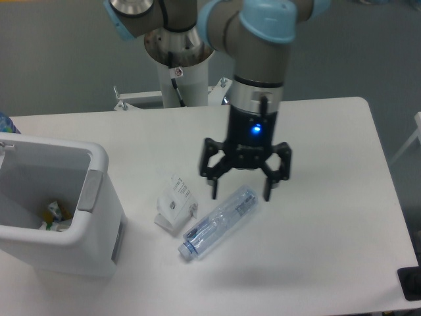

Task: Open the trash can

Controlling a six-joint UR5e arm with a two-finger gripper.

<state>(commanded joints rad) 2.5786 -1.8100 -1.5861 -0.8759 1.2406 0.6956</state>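
The trash can is a large white boxy bin at the left front of the table. Its top stands open and I see into it, with some rubbish at the bottom. A grey push-button tab sits on its right rim. The lid itself does not show clearly. My gripper hangs well to the right of the bin, pointing down with its fingers spread wide and nothing between them. It hovers just above the upper end of a clear plastic bottle.
A small white carton lies between the bin and the bottle. The bottle lies on its side, cap toward the front left. The arm's white base post stands at the back of the white table.
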